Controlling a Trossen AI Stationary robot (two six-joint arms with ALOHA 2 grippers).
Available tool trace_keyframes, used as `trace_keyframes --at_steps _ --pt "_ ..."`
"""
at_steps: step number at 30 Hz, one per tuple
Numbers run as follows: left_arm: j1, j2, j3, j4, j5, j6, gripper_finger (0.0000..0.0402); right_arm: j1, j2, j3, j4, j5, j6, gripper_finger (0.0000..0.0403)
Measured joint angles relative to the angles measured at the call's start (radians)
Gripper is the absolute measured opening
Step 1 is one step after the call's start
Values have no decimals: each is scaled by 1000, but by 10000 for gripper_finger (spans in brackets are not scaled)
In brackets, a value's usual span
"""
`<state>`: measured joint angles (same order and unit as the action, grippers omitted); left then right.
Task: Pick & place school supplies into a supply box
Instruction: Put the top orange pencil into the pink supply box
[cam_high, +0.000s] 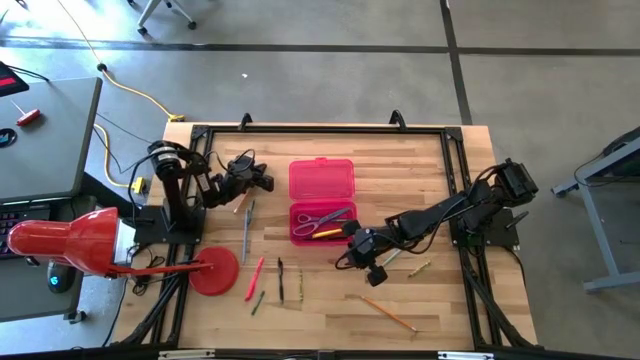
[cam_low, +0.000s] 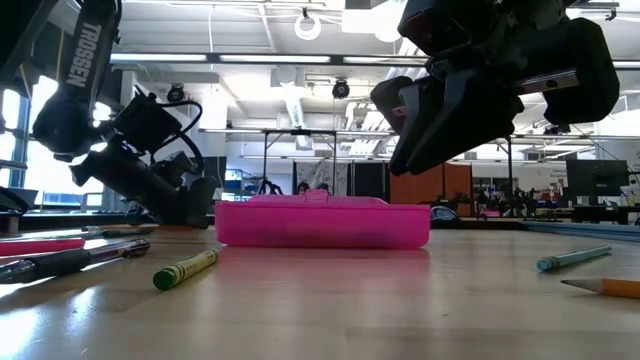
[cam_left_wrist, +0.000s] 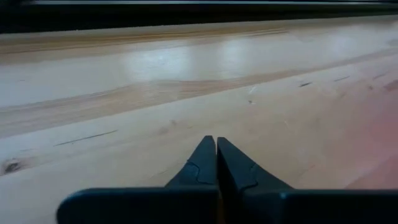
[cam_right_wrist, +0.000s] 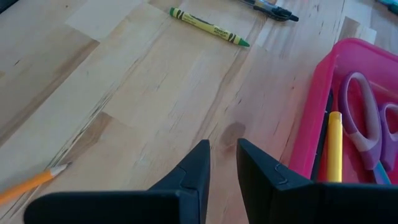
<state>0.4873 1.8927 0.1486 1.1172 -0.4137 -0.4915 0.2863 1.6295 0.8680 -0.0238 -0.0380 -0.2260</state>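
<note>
Presently, item by item. Supply box (cam_high: 322, 200): pink, lying open at the table's middle, its lid (cam_high: 322, 180) folded toward the far side, the tray holding the purple-handled scissors (cam_high: 322, 217) and a yellow pen (cam_high: 327, 233). Left gripper (cam_high: 258, 182): sitting low at the far left, just beside the box lid, its fingers (cam_left_wrist: 205, 163) pressed tip to tip in the left wrist view with only bare wood ahead; clenched on nothing I can see. An orange pencil (cam_high: 240, 203) and a grey pen (cam_high: 246, 225) are lying just near of it. Judgement: the pinch looks to be missing its target, and lifting now would bring up nothing; closing this low also risks scraping the boards or flicking the pencil away. Right gripper (cam_high: 362, 243): hanging at the near right corner of the tray, its fingers (cam_right_wrist: 194, 167) standing a narrow gap apart and empty. Judgement: it is crowding the tray wall, so a careless swing could shove the light box and upset what is already inside. Remaining supplies on the table (cam_high: 420, 160): a red pen (cam_high: 254, 279), a black pen (cam_high: 281, 279), a green-tipped crayon (cam_high: 258, 302), all near and left; an orange pencil (cam_high: 389, 314) near and right; two small pieces under the right arm that I cannot identify. Judgement: these round, thin things are prone to rolling under a pinch and skidding toward the table's edge. Red disc (cam_high: 214, 271): near left, not part of the job, sitting close enough to the red pen to be clipped by mistake.
</note>
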Motion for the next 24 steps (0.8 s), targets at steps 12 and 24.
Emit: trace_keyframes --at_steps 12,24 --pt "-3 9 44 99 87 50 10 0 0 0 15 0 16 58" --pt "-3 9 68 84 101 54 9 0 0 0 25 0 16 57"
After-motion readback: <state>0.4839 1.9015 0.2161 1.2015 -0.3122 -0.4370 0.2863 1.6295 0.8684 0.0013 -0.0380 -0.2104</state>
